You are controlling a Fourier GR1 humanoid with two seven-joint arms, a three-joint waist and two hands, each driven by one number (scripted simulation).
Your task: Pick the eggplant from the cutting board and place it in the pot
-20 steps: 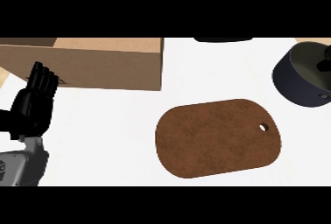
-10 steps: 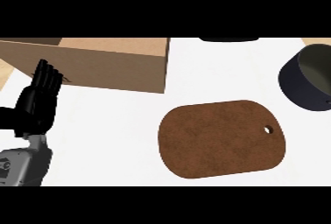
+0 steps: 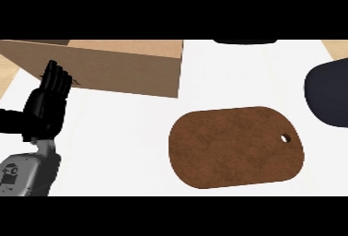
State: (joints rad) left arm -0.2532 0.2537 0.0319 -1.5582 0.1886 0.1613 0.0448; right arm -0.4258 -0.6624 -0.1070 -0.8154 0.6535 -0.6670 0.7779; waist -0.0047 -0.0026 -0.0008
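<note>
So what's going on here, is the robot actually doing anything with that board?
Not at this moment. Its left hand rests open at the left edge, fingers up, holding nothing. The brown cutting board lies bare on the white counter, with no eggplant in sight. A dark pot shows at the right edge, partly cut off, and a cardboard box sits at the upper left. The right hand is out of view.

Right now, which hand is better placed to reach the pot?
Probably the right: the pot sits at the view's right edge, while the left hand rests open far left, beyond the cutting board. The right hand is not visible.
</note>
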